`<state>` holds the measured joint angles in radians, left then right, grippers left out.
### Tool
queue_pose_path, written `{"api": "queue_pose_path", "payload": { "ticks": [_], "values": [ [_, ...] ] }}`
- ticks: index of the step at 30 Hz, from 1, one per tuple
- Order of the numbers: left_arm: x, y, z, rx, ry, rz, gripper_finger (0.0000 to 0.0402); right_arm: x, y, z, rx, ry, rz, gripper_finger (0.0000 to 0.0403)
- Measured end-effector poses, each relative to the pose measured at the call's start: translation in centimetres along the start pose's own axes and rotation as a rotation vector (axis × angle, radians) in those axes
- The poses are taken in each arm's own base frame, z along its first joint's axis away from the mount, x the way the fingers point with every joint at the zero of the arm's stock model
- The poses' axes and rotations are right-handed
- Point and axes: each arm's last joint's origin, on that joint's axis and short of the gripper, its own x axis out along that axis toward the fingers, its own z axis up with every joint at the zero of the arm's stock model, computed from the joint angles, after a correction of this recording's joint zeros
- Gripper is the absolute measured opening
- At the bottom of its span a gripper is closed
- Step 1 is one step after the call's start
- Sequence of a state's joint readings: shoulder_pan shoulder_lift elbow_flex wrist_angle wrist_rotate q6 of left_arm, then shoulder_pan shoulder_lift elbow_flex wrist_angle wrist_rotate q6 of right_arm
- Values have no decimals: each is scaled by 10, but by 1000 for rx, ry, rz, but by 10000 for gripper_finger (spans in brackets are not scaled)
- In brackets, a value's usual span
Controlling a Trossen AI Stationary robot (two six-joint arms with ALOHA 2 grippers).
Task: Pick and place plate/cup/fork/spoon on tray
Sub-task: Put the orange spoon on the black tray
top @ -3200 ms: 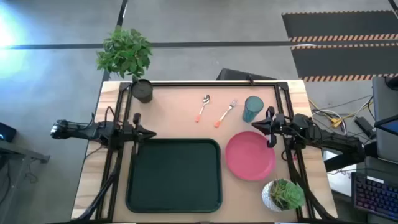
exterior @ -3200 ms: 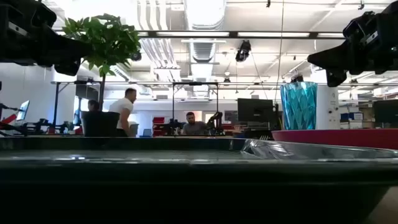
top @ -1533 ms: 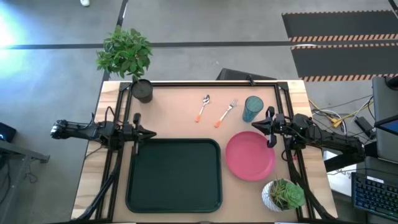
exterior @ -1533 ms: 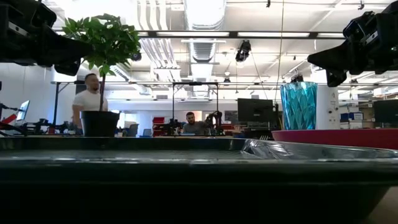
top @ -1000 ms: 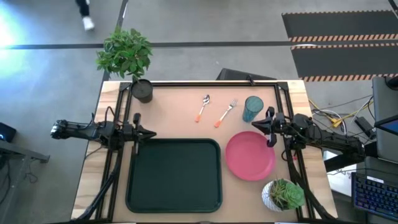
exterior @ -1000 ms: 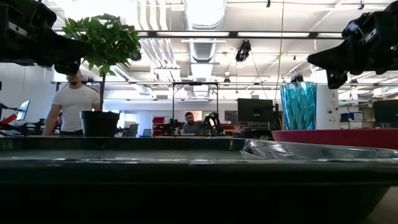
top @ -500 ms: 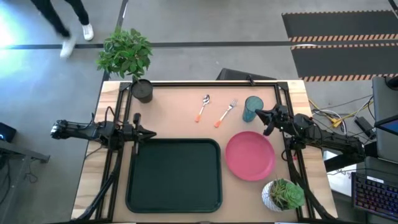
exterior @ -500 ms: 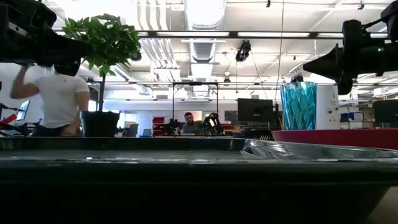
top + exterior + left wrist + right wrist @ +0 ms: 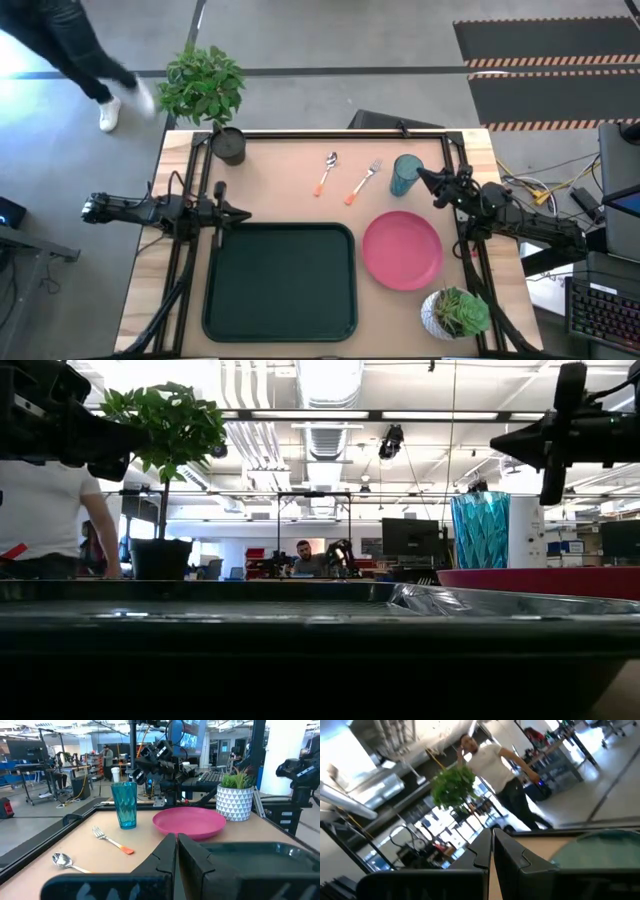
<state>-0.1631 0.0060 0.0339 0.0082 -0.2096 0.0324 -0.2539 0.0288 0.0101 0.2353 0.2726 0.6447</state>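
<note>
The dark green tray (image 9: pixel 280 282) lies at the table's near middle. The pink plate (image 9: pixel 402 250) rests flat on the table to its right. Along the far side stand the teal cup (image 9: pixel 405 175), upright, and lie the orange-handled fork (image 9: pixel 363 182) and spoon (image 9: pixel 326 172). My left gripper (image 9: pixel 246 214) is shut and level, above the tray's far left corner. My right gripper (image 9: pixel 420 173) is shut and sits just right of the cup. In the low view my right gripper (image 9: pixel 500 442) is higher than the cup's rim (image 9: pixel 480 495) and touches nothing.
A dark pot (image 9: pixel 229 146) stands at the far left corner, with a leafy plant (image 9: pixel 200 85) beyond it. A small plant in a white pot (image 9: pixel 455 312) sits at the near right corner. Black frame rails run along the table's edges. A person (image 9: pixel 70 50) walks past beyond the far left.
My right gripper, still shut, has swung its fingers from over the plate's far edge toward the table's far side, up beside the cup. It has tipped upward a little and rolled about its own line. A person has walked across behind the table.
</note>
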Motion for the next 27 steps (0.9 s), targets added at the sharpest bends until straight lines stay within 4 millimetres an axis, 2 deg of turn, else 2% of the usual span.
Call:
{"api": "queue_pose_path", "payload": {
  "ticks": [4, 9, 13, 19, 27],
  "values": [
    [-1, 1, 13, -57, -135, 18, 0, 0, 2, 2, 7, -24, 18, 9],
    [-6, 3, 33, -263, -344, -5, 0, 0, 2, 3, 4, -27, 22, 9],
    [-10, 4, 42, -240, -447, 14, 0, 0, 2, 3, 2, -27, 22, 9],
    [-11, 5, 45, -223, -479, 19, 0, 0, 2, 3, 2, -27, 22, 9],
    [-11, 5, 46, -474, -490, -44, 0, 0, 2, 3, 1, -26, 22, 9]
  ]
}}
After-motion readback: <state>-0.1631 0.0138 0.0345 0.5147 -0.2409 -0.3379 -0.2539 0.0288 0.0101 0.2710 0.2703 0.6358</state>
